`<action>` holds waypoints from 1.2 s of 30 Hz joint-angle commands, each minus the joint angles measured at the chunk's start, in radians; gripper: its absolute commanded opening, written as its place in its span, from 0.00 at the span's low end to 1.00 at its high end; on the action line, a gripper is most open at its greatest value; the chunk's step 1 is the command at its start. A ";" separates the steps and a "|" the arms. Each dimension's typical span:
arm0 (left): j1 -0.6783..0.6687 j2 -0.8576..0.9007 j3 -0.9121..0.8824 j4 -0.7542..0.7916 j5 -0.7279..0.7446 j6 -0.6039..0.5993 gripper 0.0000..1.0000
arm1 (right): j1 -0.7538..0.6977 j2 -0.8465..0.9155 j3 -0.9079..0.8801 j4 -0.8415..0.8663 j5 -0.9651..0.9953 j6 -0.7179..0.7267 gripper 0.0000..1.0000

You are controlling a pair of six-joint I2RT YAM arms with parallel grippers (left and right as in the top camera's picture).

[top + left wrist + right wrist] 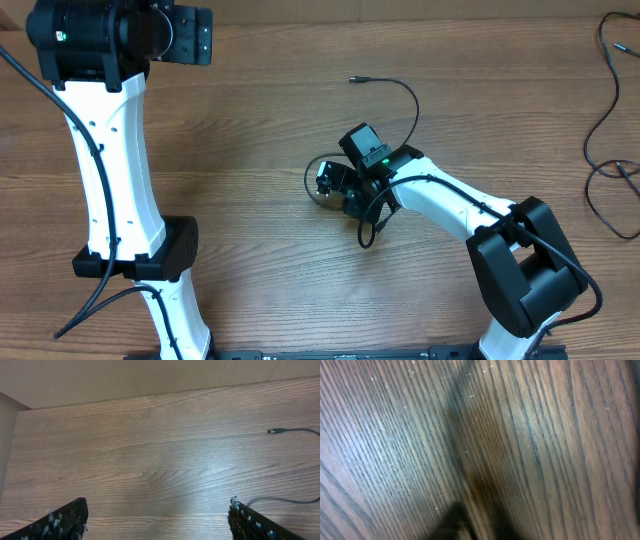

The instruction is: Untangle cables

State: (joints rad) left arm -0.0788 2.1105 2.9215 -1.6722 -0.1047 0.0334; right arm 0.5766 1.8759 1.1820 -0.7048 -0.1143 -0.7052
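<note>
- Tangle of cables (307,182) lies under and right against the right gripper (328,180), mid table (230,130).
- One strand (414,100) arcs out from behind the right gripper and ends in a small plug (356,78) beyond it, toward the table's far edge.
- Short strand w/ second plug end (366,240) lies flat just on the near side of the right gripper.
- Thin loop shows on the side of the right gripper facing the left arm, flat on the wood.
- Right gripper: jaws closed, tips down at the tangle. Whether a strand is pinched cannot be told; its wrist view is blurred wood grain w/ a dark smear only.
- Left gripper (157,510): jaws wide, only bare wood between the fingers (65,522). Positioned well apart from the right gripper, toward the far corner on the left arm's side.
- Separate cable (590,168) lies loose well apart from the right gripper, at the table edge on the right arm's side, not touching the tangle.
</note>
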 commanded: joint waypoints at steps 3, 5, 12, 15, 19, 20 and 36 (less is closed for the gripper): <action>-0.006 0.006 0.006 -0.002 -0.002 0.015 0.88 | -0.003 0.000 -0.005 0.025 -0.130 0.105 0.04; -0.006 0.006 0.006 -0.005 -0.002 0.015 0.89 | -0.003 -0.001 -0.004 0.042 -0.155 0.146 0.04; -0.006 0.006 0.006 -0.006 -0.002 0.015 0.89 | -0.004 -0.002 0.018 0.039 -0.310 0.273 0.04; -0.006 0.006 0.006 -0.007 0.002 0.012 0.89 | -0.004 -0.002 0.043 0.039 -0.304 0.319 0.04; -0.006 0.006 0.006 -0.007 0.002 0.012 0.89 | -0.004 -0.008 0.131 0.019 -0.278 0.375 0.04; -0.006 0.006 0.006 -0.007 0.002 0.012 0.89 | -0.004 -0.011 0.157 0.018 -0.262 0.395 0.04; -0.006 0.006 0.006 -0.008 0.002 0.012 0.89 | -0.078 -0.018 0.305 -0.170 -0.155 0.417 0.70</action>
State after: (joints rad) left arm -0.0788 2.1105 2.9215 -1.6798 -0.1047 0.0334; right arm 0.4889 1.8713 1.5154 -0.8398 -0.2768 -0.2562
